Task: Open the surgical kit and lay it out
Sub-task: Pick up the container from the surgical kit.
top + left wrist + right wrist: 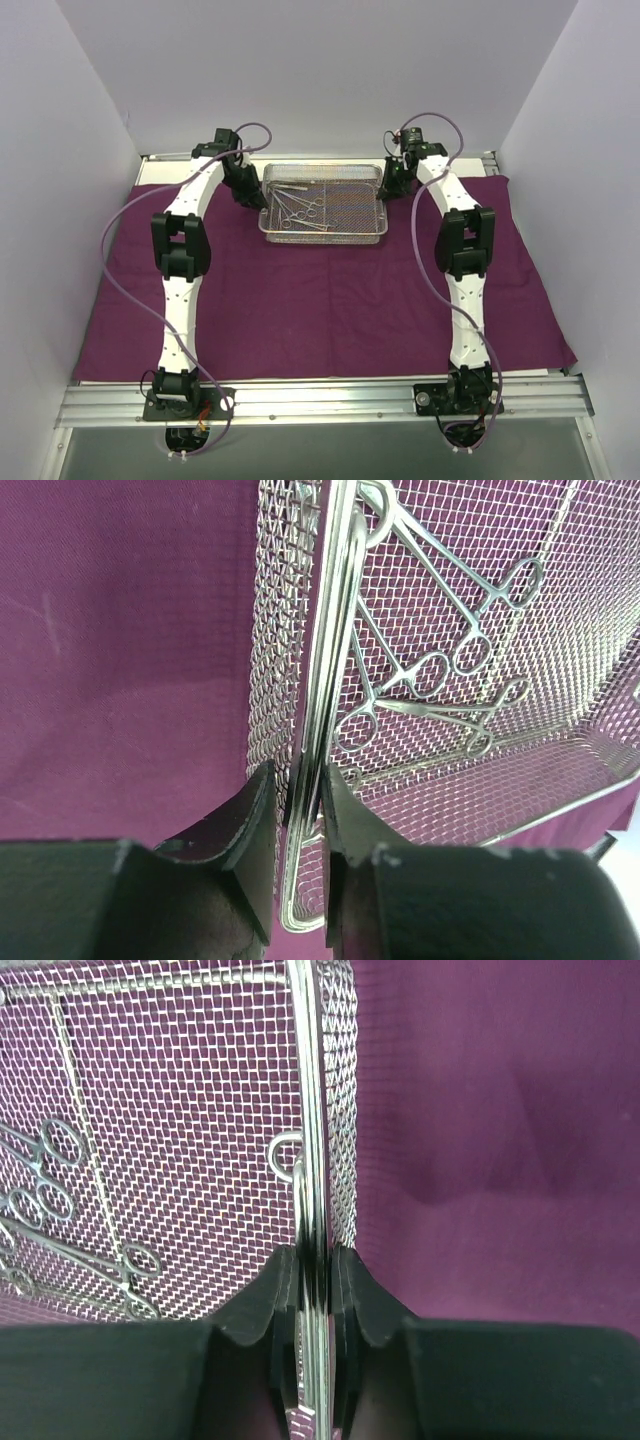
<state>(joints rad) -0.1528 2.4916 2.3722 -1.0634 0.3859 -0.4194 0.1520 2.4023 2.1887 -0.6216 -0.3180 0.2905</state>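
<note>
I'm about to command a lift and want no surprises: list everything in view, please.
cloth: one, dark purple, spread flat over the table
tray: one, silver wire mesh, far middle of the cloth
clamps: at least three, silver, ring-handled, in the tray's left half
walls: three, white, at left, back and right
rail: one, silver, near edge, bearing the arm bases
left arm: one, white and black
right arm: one, white and black
left hand: black, shut on the tray's left end wall
right hand: black, shut on the tray's right end wall
</note>
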